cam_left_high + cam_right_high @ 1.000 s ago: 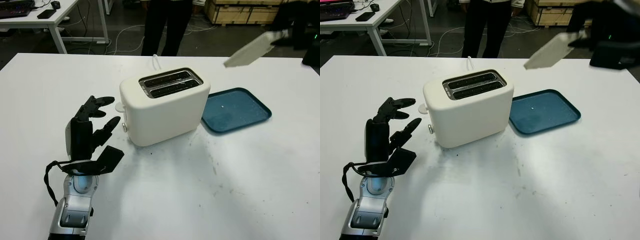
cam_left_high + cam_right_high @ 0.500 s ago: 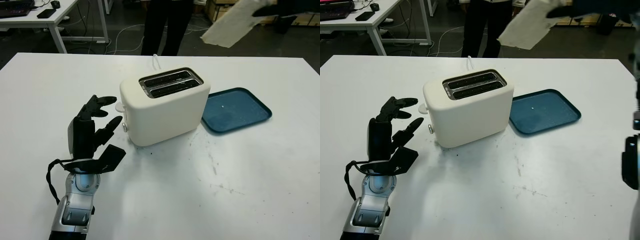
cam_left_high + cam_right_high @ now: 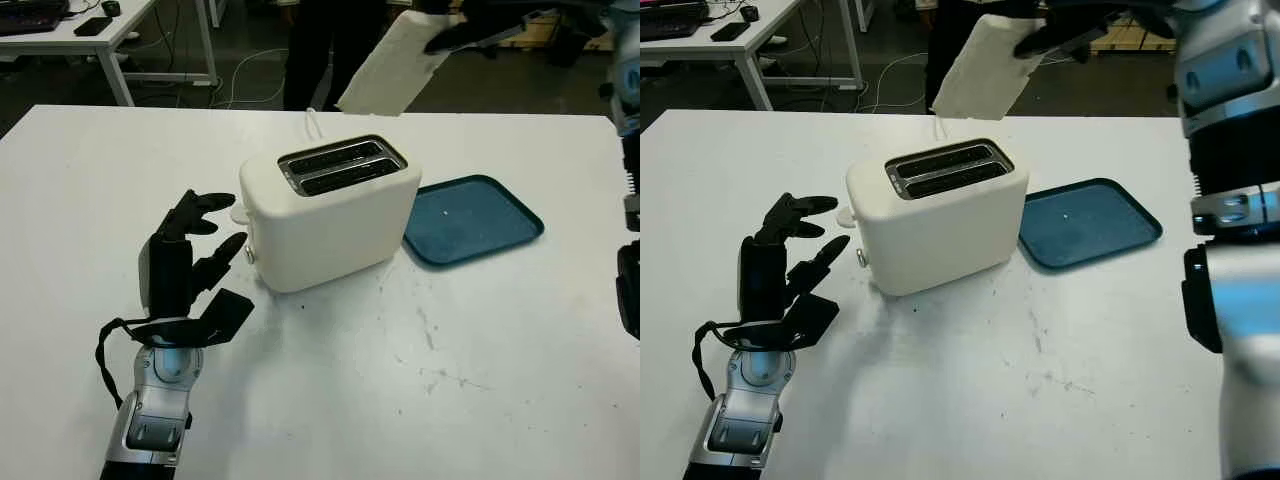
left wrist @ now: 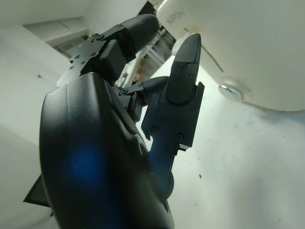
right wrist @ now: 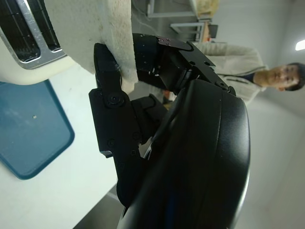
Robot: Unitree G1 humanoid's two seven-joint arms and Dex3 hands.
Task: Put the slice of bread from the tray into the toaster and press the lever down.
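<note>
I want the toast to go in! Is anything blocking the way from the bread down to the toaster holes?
Nothing visible does. The right robot hand holds the bread in the air above the toaster, and both slots look open and empty.

Robotics lab or workshop, white test table (image 3: 520, 400), desks behind (image 3: 110, 30), floor cables (image 3: 250, 70) (wooden crates (image 3: 530, 25) too)

Smooth matt cream plastic toaster (image 3: 330, 220) with metal slots, blue plastic tray (image 3: 475, 220), porous bread (image 3: 392, 65)
</note>
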